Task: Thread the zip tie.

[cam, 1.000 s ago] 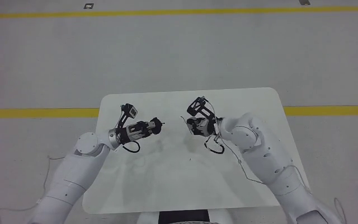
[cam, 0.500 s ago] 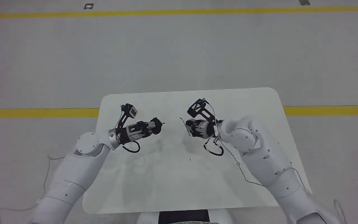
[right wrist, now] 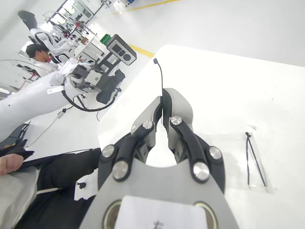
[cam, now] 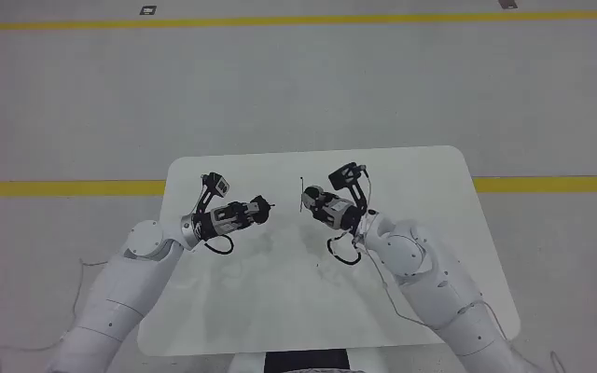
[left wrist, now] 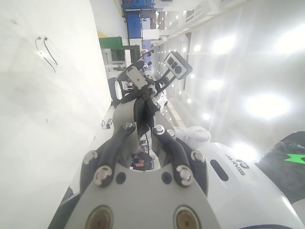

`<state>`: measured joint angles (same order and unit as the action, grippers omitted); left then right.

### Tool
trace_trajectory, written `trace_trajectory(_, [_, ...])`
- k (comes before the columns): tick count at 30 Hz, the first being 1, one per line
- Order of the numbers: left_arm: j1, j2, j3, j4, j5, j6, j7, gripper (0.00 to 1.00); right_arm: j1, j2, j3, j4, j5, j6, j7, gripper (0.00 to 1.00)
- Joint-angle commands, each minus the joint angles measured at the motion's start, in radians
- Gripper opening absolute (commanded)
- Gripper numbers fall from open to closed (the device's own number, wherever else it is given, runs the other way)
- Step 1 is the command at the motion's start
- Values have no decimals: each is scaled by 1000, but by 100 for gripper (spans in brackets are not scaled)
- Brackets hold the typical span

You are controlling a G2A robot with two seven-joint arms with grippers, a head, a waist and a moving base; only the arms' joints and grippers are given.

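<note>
- The left gripper is held above the worktop, left of the middle, and is pointed toward the right edge.
- Its fingers are seen pressed together in the left wrist view. Whether anything is caught between them cannot be told.
- The right gripper is held above the middle of the worktop. It is turned toward the left gripper, and a gap is left between the two.
- The right gripper is closed on a black zip tie, which is pinched between the pads.
- The zip tie is held clear of the surface. A short length is seen sticking out past the fingertips, and it ends in the small square head.
- In the top view the zip tie is seen as a thin dark line just on the left side of the right gripper. It is aimed toward the far edge.
- A clear bag is laid flat on the worktop, beside the right gripper.
- Two spare ties are seen inside the bag, lying side by side.
- Beyond both side edges of the worktop, a yellow line is painted across the floor.
</note>
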<state>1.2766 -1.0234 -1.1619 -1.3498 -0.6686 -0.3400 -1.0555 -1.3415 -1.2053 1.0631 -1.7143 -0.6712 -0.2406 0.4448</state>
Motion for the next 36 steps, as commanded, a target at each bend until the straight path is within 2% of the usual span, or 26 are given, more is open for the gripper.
trace_trajectory(1, [0, 0, 0, 0, 0, 0, 0, 0, -27, -1, 4, -8, -3, 9, -71, 0])
trace_trajectory(6, [0, 0, 0, 0, 0, 0, 0, 0, -65, -3, 4, -6, -15, 23, -158, 0])
trace_trajectory(20, [0, 0, 0, 0, 0, 0, 0, 0, -71, -4, 3, -7, -17, 34, -173, 0])
trace_trajectory(30, [0, 0, 0, 0, 0, 0, 0, 0, -172, -26, -45, -48, -67, 153, -467, 0])
trace_trajectory(36, [0, 0, 0, 0, 0, 0, 0, 0, -193, -41, -90, -51, -66, 166, -559, 0])
